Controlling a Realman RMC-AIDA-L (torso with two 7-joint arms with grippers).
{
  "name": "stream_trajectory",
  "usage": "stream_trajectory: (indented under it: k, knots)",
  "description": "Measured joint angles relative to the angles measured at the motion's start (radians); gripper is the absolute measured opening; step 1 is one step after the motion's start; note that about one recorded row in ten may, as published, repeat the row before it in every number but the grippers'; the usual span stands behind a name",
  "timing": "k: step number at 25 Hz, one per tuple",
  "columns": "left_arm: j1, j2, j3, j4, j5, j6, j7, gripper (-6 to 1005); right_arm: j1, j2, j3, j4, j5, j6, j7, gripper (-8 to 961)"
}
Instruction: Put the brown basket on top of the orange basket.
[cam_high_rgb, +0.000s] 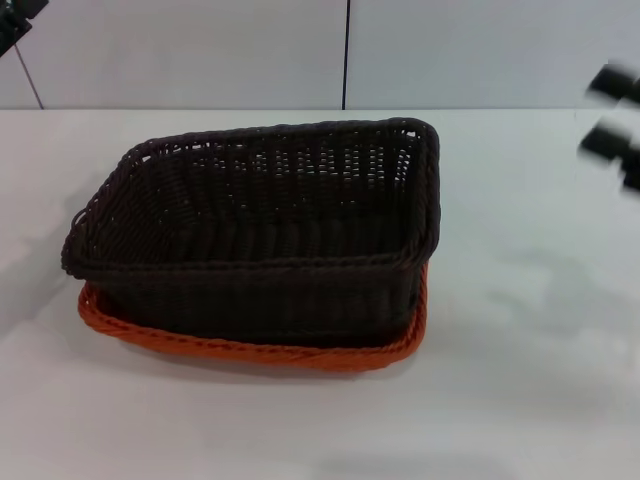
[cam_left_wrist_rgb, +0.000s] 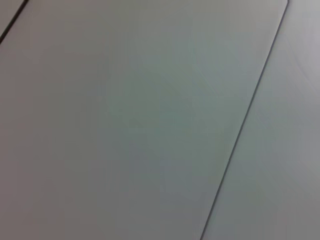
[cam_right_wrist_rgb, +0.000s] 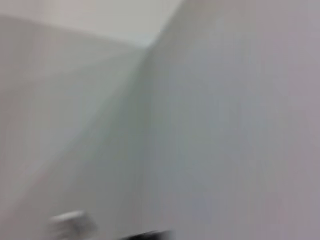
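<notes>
Two baskets occupy the centre of the white table (cam_high_rgb: 530, 400), one nested in the other. The brown basket (cam_high_rgb: 260, 215) sits on top of the orange basket (cam_high_rgb: 250, 350), of which only the near rim and the two near corners show beneath it. The brown basket does not lie level: its right far corner stands higher than its left side, so it appears tilted or only partly seated. No gripper touches either basket.

Judgement: the stacking itself looks done. What may remain is settling the brown basket squarely, if that is required, and parking the arms.

The right gripper (cam_high_rgb: 612, 125) shows as dark blurred shapes at the right edge of the head view, well apart from the baskets and holding nothing that can be seen; whether its fingers are spread or closed cannot be told. The left gripper (cam_high_rgb: 18, 22) is a dark fragment in the upper left corner, equally clear of the work, its state likewise unreadable. Both wrist views show only pale panels and seams, apart from blurred gripper parts at the bottom edge of the right one.

No brand, label or writing is legible anywhere.
</notes>
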Motion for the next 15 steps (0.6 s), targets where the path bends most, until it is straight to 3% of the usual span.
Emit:
stream_trajectory:
  k: [5,7,10,15]
  knots:
    - [0.018,-0.013,-0.001,-0.001,-0.032,0.037,0.031,847,-0.039,0.047,0.117,0.042,0.155,0.242,-0.092,586]
    - [0.033,-0.021,-0.002,-0.002,-0.053,0.057,0.054,847,-0.044,0.056,0.134,0.07,0.211,0.339,-0.145,586]
    - [0.036,-0.023,-0.003,-0.004,-0.057,0.062,0.059,847,-0.041,0.058,0.137,0.124,0.313,0.469,-0.211,586]
    - [0.045,-0.027,-0.004,-0.014,-0.069,0.081,0.082,847,-0.031,0.057,0.143,0.173,0.387,0.527,-0.292,586]
